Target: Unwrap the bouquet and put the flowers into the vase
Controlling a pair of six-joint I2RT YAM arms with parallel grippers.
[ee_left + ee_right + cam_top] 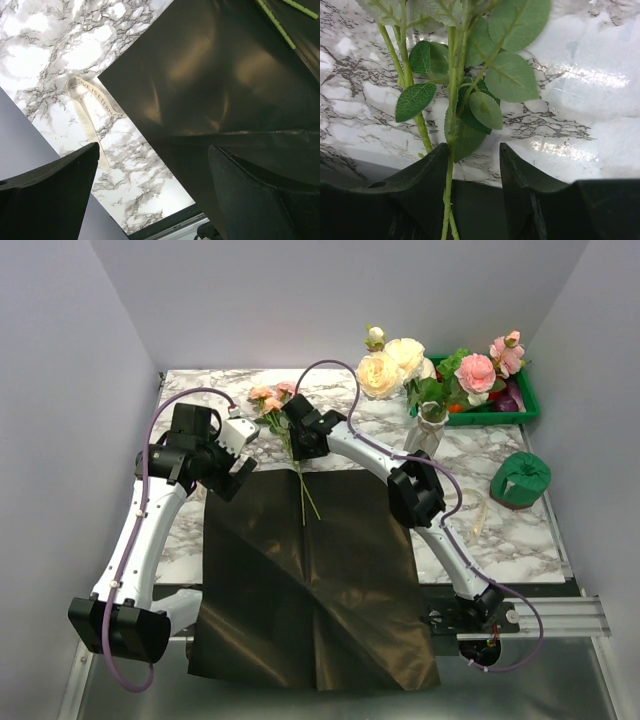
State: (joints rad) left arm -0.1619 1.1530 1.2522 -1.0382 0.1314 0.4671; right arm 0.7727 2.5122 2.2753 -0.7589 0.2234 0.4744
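The glossy black paper wrapper (310,580) is lying unfolded and flat on the white marble-patterned table (500,540), its near part hanging over the near edge. A spray of small pink and peach fabric roses (268,400) is lying just beyond the wrapper's far edge, with its thin green stems (302,495) trailing back onto the black sheet.

The right gripper (298,445) is reaching across to the spray. In the wrist view its fingers are standing partly open on either side of a leafy green stem (451,110), which is running against the inner face of the left finger (427,170). A clear gap is showing beside it, so nothing is clamped.

The left gripper (238,472) is hovering at the wrapper's far-left corner with its jaws spread wide and nothing between them. Below it, a cream printed ribbon (87,107) is lying on the marble beside the paper's edge.

At the far right, the slim white ceramic vase (432,430) is standing upright, holding large cream blooms (385,370) and pink roses (476,372). A green plastic crate (525,405) is sitting just behind it, and a dark green crinkled round object (520,480) is sitting nearer, to the right.
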